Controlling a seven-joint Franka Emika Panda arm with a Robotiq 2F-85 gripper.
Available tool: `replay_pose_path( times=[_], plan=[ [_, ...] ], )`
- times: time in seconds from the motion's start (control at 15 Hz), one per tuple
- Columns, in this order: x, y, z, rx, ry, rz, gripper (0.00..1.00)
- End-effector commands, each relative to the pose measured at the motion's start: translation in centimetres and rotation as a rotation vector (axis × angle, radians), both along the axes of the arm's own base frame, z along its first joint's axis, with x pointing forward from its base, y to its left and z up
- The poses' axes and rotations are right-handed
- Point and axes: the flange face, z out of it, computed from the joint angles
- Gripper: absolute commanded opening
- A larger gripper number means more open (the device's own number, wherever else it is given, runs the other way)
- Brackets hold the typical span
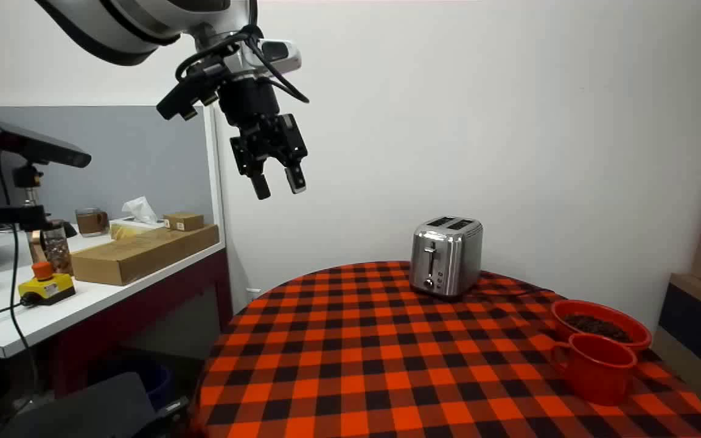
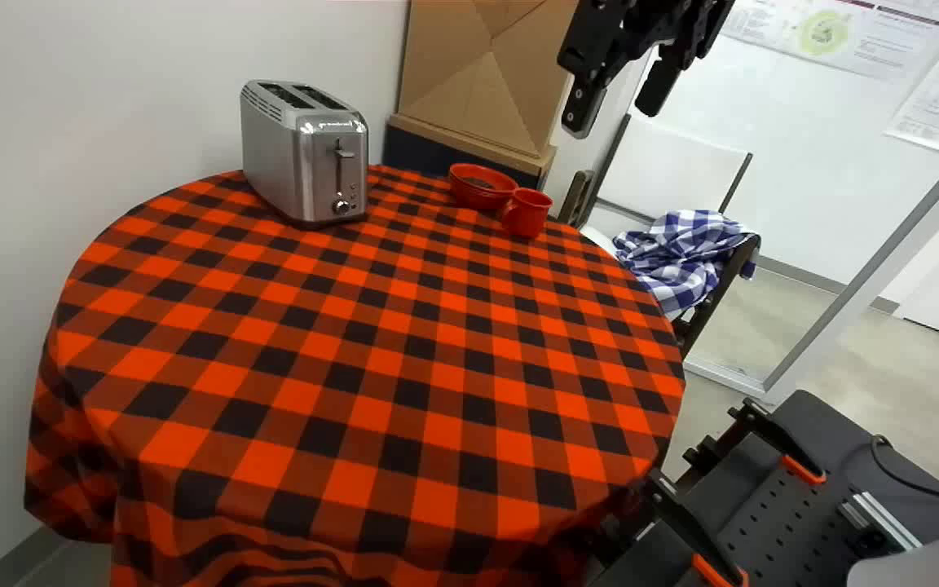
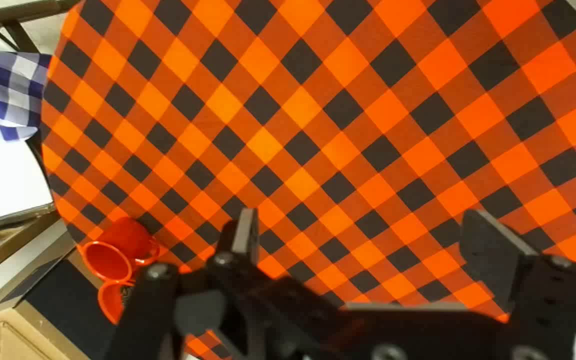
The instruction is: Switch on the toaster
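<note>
The silver toaster (image 1: pixel 469 261) stands upright near the table's back edge, by the wall; it also shows in an exterior view (image 2: pixel 274 147). Its end panel faces the table, with the lever (image 1: pixel 429 250) near the top of its slot and a knob low down. The lever also shows in an exterior view (image 2: pixel 344 153). My gripper (image 1: pixel 280 187) is open and empty, high above the table and well apart from the toaster. It also shows at the top of an exterior view (image 2: pixel 616 114). In the wrist view, the spread fingers (image 3: pixel 360 232) have only tablecloth between them; the toaster is mostly out of view there.
A red cup (image 1: pixel 600 371) and a red bowl (image 1: pixel 636 331) with dark contents stand at one side of the table. A dark cord (image 1: pixel 515 294) lies behind the toaster. The round table has a red-black checked cloth (image 2: pixel 372 350). A chair (image 2: pixel 673 171) holds a blue-white cloth.
</note>
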Motion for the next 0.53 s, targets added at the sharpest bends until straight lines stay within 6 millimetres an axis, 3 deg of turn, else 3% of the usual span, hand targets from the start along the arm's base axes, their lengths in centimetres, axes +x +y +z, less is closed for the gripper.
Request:
replay_pose_path(
  times=[0.0,0.27,0.47],
  plan=[
    [0.0,0.0,0.1,0.0,0.001,0.0,1.0],
    [3.8,-1.9,0.7,-0.013,0.009,0.048,1.0],
    [7.8,-3.0,1.4,-0.02,0.037,0.061,1.0]
  ],
)
